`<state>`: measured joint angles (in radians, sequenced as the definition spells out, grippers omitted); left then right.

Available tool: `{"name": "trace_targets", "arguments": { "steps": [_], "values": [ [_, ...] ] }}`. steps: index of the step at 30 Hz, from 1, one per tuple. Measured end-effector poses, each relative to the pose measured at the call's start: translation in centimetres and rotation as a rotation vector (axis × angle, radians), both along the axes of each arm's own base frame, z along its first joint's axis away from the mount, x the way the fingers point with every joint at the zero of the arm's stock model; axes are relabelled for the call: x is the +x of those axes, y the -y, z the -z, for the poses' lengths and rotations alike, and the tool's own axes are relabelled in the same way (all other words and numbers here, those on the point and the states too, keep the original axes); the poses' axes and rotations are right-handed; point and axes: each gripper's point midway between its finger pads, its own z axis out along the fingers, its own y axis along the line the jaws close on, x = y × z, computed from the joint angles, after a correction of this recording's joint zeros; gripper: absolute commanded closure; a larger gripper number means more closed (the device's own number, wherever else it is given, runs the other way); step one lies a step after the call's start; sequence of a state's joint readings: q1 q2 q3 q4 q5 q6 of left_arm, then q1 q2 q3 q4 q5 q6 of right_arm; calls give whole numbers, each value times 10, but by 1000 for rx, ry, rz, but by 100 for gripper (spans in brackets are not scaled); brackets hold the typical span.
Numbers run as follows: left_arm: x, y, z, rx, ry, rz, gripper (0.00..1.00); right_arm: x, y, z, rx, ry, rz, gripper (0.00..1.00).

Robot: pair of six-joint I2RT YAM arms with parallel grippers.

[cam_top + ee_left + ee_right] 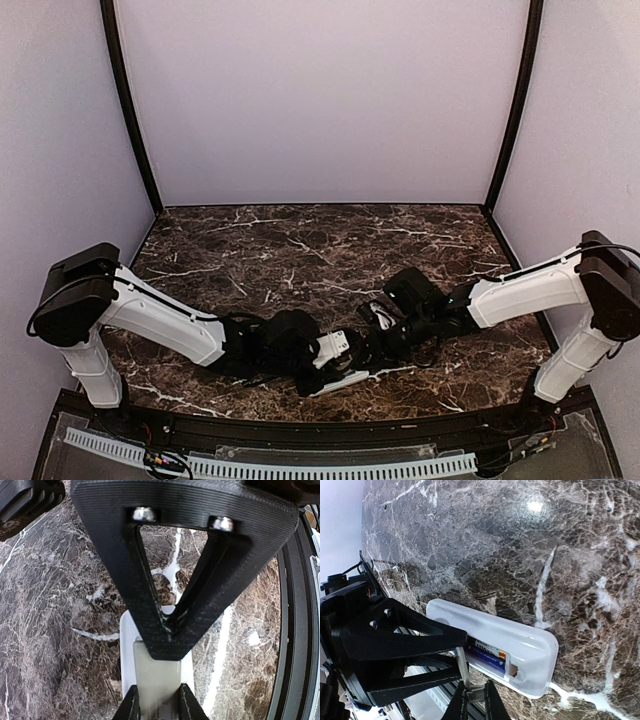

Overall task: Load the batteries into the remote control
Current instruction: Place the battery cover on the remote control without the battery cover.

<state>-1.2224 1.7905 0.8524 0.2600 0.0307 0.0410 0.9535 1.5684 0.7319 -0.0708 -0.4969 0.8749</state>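
Note:
The white remote control (pixel 520 635) lies back-up on the marble near the front edge. Its bay is open, and two batteries (pixel 492 657) lie side by side inside it. It also shows in the top view (pixel 345 381) and the left wrist view (pixel 126 640). The small flat grey cover (pixel 155 675) hangs just above the remote. My left gripper (pixel 159 706) is shut on the cover's side edges. My right gripper (pixel 477 703) is closing on a corner of the same cover (pixel 479 695). In the top view, the left gripper (pixel 335 350) and right gripper (pixel 375 335) meet over the remote.
The dark marble tabletop (pixel 300 250) lies between pale walls. A black rail (pixel 300 430) runs along the table's front edge, close to the remote. The right gripper's black triangular finger (pixel 200 570) fills the top of the left wrist view.

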Motion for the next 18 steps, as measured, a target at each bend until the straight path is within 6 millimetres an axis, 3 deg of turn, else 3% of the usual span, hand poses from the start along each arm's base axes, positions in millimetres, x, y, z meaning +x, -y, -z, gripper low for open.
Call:
{"name": "trace_targets", "arguments": {
  "steps": [5,18],
  "values": [
    [1,0,1,7,0,-3,66,2,-2,-1,17,4,-1,94],
    [0,-2,5,19,-4,-4,58,7,-5,-1,43,22,7,95]
  ]
}}
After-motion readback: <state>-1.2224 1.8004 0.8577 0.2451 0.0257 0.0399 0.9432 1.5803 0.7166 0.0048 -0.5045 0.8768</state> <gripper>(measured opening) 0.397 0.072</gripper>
